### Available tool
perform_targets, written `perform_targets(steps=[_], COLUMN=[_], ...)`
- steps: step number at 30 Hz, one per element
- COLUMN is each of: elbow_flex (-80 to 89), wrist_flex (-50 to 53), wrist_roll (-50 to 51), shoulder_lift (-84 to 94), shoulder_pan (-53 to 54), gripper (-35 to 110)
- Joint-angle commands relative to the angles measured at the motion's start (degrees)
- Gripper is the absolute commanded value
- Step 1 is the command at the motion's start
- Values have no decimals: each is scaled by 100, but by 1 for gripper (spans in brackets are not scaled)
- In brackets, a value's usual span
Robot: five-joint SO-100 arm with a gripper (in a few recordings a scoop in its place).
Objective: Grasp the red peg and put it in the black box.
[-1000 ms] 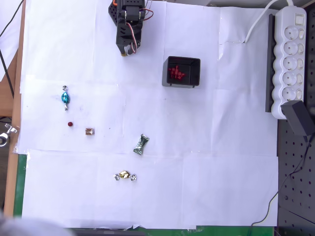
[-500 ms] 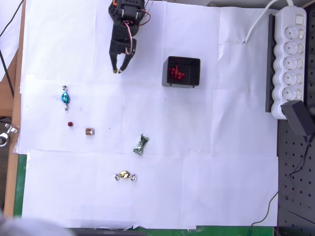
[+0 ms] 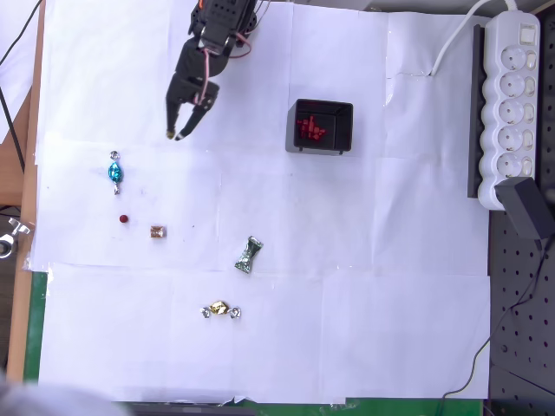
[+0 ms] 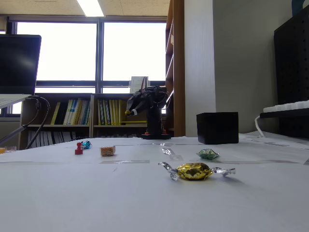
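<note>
The gripper point(image 3: 179, 130) hangs over bare white paper in the overhead view, its two dark fingers parted a little at the tips with nothing between them; in the fixed view the gripper point(image 4: 129, 112) is a dark backlit lump against the bookshelf below the bright window, and its jaws cannot be made out there. Below and left of it in the overhead view lies a blue-wrapped candy point(image 3: 114, 172), then the red peg point(image 3: 124, 219), a tiny dark dot on the paper, well apart from the fingers, with a small brown-gold cube point(image 3: 158, 232) just beside it on the right. In the fixed view the red peg point(image 4: 78, 149) stands upright. The black box point(image 3: 319, 126) sits well to the gripper's right, holding red pieces too small to tell apart; the black box point(image 4: 217, 127) hides its contents from the side.
</note>
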Motion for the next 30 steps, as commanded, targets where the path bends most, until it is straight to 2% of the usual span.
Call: perform_targets(steps=[1, 8, 11, 22, 30], elbow_flex=[633, 773, 1063, 1134, 1169], wrist_flex=[-844, -2610, -2830, -4755, -5616], wrist_roll=[9, 220, 316, 352, 352], shoulder_lift=[624, 2118, 2672, 4342, 5273], shoulder_pan=[158, 105, 88, 18, -114], gripper=[0, 0, 0, 0, 0])
